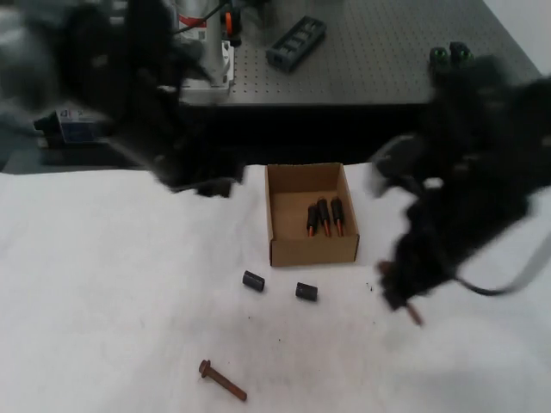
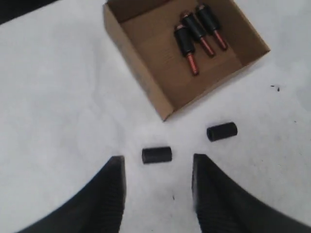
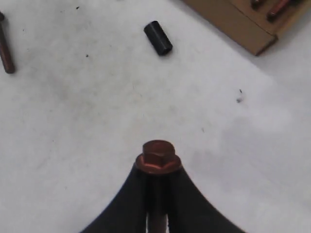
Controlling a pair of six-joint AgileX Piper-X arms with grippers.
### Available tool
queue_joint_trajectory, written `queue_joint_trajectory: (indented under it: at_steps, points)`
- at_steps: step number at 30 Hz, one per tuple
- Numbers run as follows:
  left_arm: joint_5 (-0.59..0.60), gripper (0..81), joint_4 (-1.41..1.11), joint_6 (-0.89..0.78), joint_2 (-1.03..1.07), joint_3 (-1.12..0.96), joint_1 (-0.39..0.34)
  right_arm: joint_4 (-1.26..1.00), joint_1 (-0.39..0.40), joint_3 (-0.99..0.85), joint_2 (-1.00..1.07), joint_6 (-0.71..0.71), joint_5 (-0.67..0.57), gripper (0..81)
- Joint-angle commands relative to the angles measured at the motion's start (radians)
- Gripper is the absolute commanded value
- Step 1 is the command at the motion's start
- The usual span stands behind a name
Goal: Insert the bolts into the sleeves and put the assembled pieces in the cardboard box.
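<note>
My right claw [image 3: 158,171] grips a copper hex-head bolt [image 3: 158,154]. My left claw [image 2: 158,162] is spread wide over a short black cylindrical sleeve [image 2: 156,155], near the brown cardboard box [image 2: 138,60] with three assembled pieces [image 2: 187,41] inside.

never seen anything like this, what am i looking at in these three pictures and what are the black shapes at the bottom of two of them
It is a robot with two arms, each ending in a two-finger gripper. The high view looks down over a cloth-covered bench from behind the arms. The other two pictures come from cameras on the wrists, so the black shapes are each arm's own fingers. The left gripper is open, and a black sleeve on the cloth shows between its fingers. The right gripper is shut on a copper-coloured bolt. Also on the cloth are a second sleeve, a loose bolt and a cardboard box holding three assembled pieces.
</note>
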Motion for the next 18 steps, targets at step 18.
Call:
queue_joint_trajectory:
  at_steps: [18]
  points:
    - [-0.194,32.7,0.249,0.831,0.43,-0.344,-0.063,0.1,-0.144,0.234,-0.383,0.085,-0.125,0.9]
